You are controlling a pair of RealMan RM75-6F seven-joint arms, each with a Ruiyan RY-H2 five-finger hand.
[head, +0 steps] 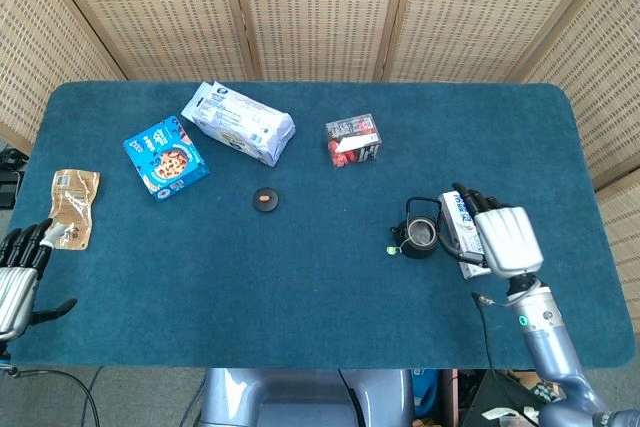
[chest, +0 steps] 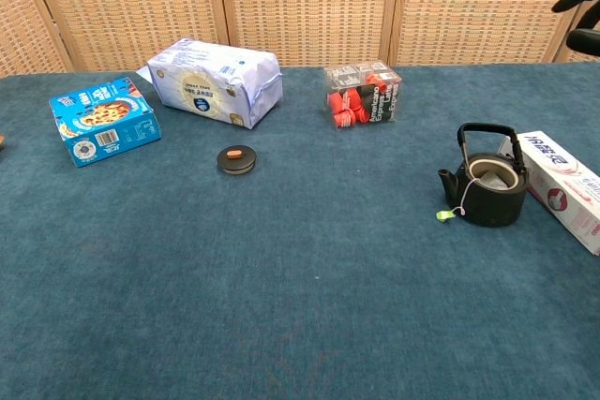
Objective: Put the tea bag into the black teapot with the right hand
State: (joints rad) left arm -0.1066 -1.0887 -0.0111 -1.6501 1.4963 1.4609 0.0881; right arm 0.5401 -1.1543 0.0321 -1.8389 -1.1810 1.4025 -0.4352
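Observation:
The black teapot [head: 421, 235] [chest: 491, 190] stands lidless at the right of the table. The tea bag [chest: 490, 172] lies inside it; its string hangs over the rim and the green tag [head: 392, 250] [chest: 444, 215] rests on the cloth beside the spout. My right hand [head: 505, 238] is open and empty, lifted to the right of the teapot, above the white box [chest: 565, 187]. In the chest view only its fingertips [chest: 581, 20] show at the top right edge. My left hand [head: 18, 272] hangs open off the table's front left corner.
The teapot's lid [head: 265, 199] [chest: 236, 158] with its orange knob lies mid-table. A blue cookie box [head: 166, 156], a white bag [head: 238, 123], a red-and-clear packet [head: 353, 139] and a tan pouch [head: 75, 205] lie across the far and left parts.

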